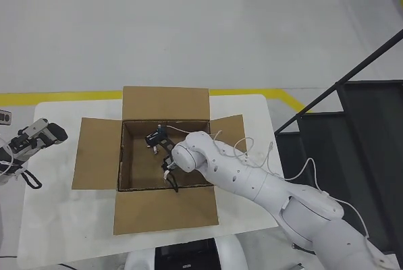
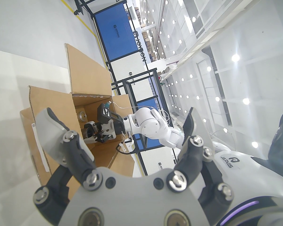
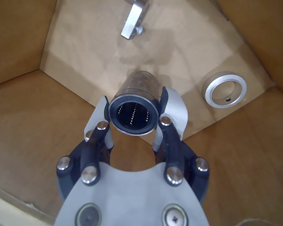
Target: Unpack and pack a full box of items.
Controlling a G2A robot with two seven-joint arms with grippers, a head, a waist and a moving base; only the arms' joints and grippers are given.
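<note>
**While the right arm's down in the box, the left hangs wide**

Right gripper is clamped around a metal cylinder inside the cardboard box. A ring and an L-bracket lie on the box floor. Left gripper has its fingers spread, empty, off beside the box.

The white bench carries one thing directly: an open cardboard box. The box sits about mid-bench, somewhat closer to the far edge, with its four flaps spread outward. The far flap reaches the bench's far edge. The near flap seems to end just short of the near edge, though that is hard to judge from above. Bare bench surface shows beyond both side flaps, with the wider strip on the robot's left.
</note>
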